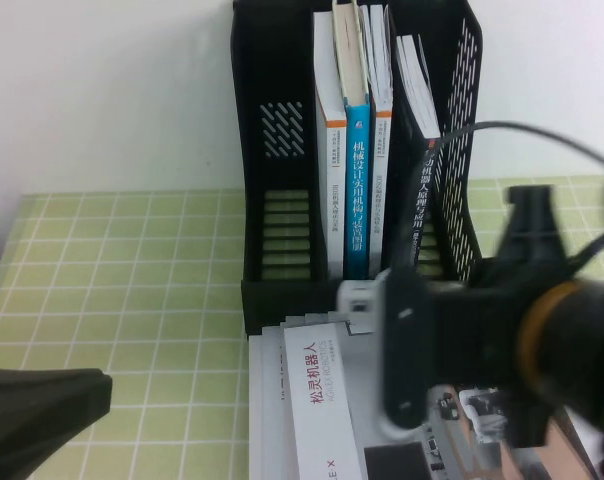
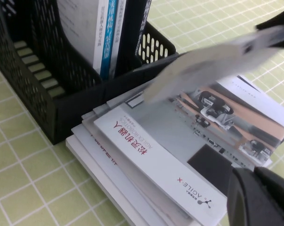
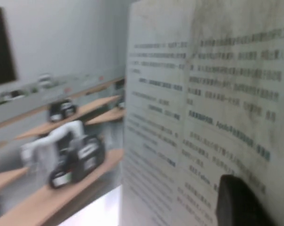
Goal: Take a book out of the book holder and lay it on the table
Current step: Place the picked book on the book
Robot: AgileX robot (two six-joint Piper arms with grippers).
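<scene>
The black book holder [image 1: 272, 150] stands at the back of the yellow-green grid table [image 1: 132, 280]; it also shows in the left wrist view [image 2: 38, 89]. My right gripper [image 2: 276, 21] hangs in front of the holder, above a stack of white booklets [image 1: 317, 400]. It is shut on the book [image 2: 212, 59], held flat and blurred over the stack. Only the book's grey-white printed side [image 3: 203, 94] shows, with one finger [image 3: 240, 202] pressed on it. Its dark cover is hidden. My left gripper [image 2: 262, 197] is shut and empty, low at the near left [image 1: 42, 410].
White and blue books [image 1: 357, 150] stand in the holder's middle compartment, and a black-spined book [image 1: 427, 200] leans in the right one. The left compartment is empty. The top booklet has a red title and a robot photo [image 2: 217, 113]. Bare table lies to the left.
</scene>
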